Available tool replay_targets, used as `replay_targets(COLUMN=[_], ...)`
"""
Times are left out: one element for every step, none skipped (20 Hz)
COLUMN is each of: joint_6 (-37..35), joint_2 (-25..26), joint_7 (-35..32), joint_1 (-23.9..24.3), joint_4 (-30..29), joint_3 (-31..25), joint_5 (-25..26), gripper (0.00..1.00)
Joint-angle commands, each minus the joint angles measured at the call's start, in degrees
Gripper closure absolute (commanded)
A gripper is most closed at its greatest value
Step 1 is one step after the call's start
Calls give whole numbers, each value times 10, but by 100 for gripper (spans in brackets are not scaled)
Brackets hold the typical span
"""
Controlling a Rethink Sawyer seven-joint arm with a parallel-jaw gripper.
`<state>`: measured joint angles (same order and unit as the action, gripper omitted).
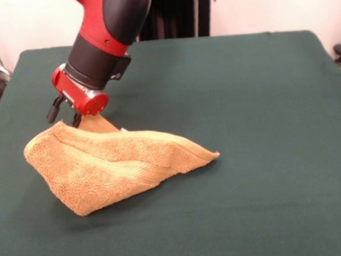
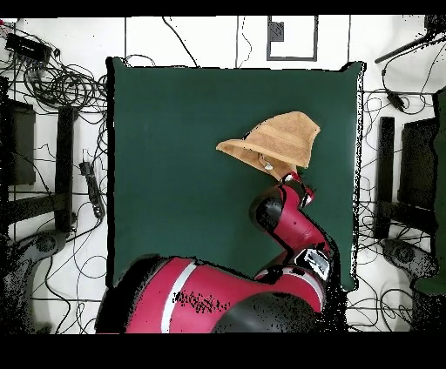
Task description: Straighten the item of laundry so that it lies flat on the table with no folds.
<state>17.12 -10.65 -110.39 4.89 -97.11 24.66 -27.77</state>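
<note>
The orange-tan towel (image 1: 111,164) lies folded over and bunched on the green table (image 1: 244,99), left of the middle in the front view. One fold tapers to a point on the right, and its upper left edge rises toward my gripper (image 1: 67,119). The gripper hangs at that raised back edge, touching or just behind it. The overhead view shows the towel (image 2: 277,139) as a folded wedge near the table's right side, with a small white tag (image 2: 267,165) at its lower edge and the gripper (image 2: 292,179) just below it.
The red and black arm (image 1: 103,39) slants down from the top left in the front view. The table's left edge (image 1: 5,110) is close to the towel. Cables and equipment (image 2: 61,87) lie on the floor around the table.
</note>
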Motion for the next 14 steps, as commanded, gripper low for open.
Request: replay_targets(joint_6=[-26, -32, -40, -47, -49, -50, -49, -44, -42, -44, -45, -48, -50, -52], joint_2=[-22, -28, -31, -36, -36, -36, -35, -32, -31, -31, -30, -31, -32, -34], joint_7=[-122, -119, -116, -113, -112, -111, -112, -113, -112, -112, -111, -109, -107, -105], joint_1=[-35, -35, -40, -41, -43, -44, -42, -41, -43, -44, -45, -45, -44, -44], joint_4=[-28, -32, -34, -37, -37, -37, -36, -33, -30, -29, -28, -27, -26, -26], joint_3=[-72, -68, -63, -61, -61, -61, -64, -66, -65, -66, -65, -65, -65, -65], joint_5=[-6, -4, -8, -7, -8, -10, -10, -10, -12, -13, -14, -13, -12, -11], gripper=[0, 0, 0, 0, 0, 0, 0, 0, 0, 0, 0, 0, 0, 0])
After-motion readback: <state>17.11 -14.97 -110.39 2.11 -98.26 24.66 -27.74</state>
